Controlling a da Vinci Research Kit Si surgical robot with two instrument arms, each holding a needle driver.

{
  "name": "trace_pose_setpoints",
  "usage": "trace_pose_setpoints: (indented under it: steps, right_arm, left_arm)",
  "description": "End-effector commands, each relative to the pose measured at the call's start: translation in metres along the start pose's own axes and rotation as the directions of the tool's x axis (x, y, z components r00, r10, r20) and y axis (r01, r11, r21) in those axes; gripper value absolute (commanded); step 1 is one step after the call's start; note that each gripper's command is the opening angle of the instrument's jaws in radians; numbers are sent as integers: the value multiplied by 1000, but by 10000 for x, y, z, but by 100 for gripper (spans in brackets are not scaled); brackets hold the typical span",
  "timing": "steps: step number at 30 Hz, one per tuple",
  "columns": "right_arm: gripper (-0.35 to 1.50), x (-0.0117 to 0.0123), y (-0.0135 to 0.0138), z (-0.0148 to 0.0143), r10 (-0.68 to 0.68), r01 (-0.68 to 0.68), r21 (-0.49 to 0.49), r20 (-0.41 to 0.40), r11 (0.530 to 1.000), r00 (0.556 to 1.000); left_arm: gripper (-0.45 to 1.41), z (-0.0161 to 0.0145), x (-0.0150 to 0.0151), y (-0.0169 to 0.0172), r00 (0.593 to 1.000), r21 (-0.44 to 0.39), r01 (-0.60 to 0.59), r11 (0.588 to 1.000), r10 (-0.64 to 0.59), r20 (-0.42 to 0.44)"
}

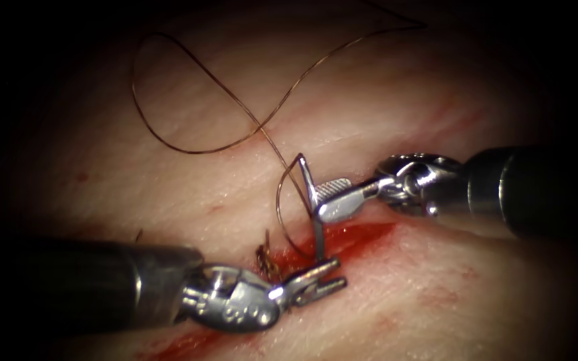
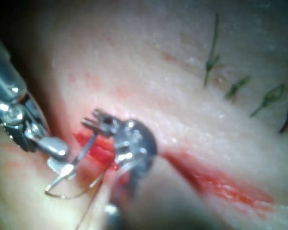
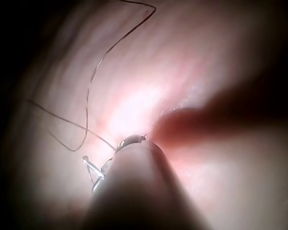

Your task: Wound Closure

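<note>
Endoscope: right tool open around curved steel needle, not gripping it, w/ needle upright over wet red cut, tip at left tool, jaws closed, gripping needle. Thin dark thread looping upper-left to upper-centre on pale tissue.
Left wrist: left tool jaws closed on needle.
Right wrist: thread curling; jaw state can't tell.

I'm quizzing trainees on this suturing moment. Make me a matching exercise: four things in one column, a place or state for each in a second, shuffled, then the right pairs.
Things
1. right claw
2. left claw
3. thread
4. red fluid

States
A. pools in the cut
B. open around the needle, not gripping it
C. shut on the needle's lower end, holding it
D. lies in a wide loop on the tissue above the cut

Pairs: 1-B, 2-C, 3-D, 4-A
</note>
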Motion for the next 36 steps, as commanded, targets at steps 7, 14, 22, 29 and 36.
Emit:
trace_pose_setpoints:
  steps: [7,14,22,29,36]
  right_arm:
    - [116,-3,7,19,28,-28,-6,16,1000,999]
    - [111,-3,6,19,28,-28,-7,23,1000,999]
    - [71,-1,9,25,22,-23,11,46,1000,999]
    - [-35,-2,11,23,17,-18,20,57,1000,998]
    - [-35,-10,16,21,8,-9,20,63,1000,998]
  left_arm:
    - [-45,5,-1,8,1000,-2,-4,1000,4,-1]
    - [-45,5,-1,8,1000,-4,-4,1000,4,1]
    - [-45,6,0,8,1000,-3,-4,1000,4,2]
    - [-45,6,0,8,1000,-3,-4,1000,4,2]
    - [-45,4,1,8,1000,-4,-3,1000,3,2]
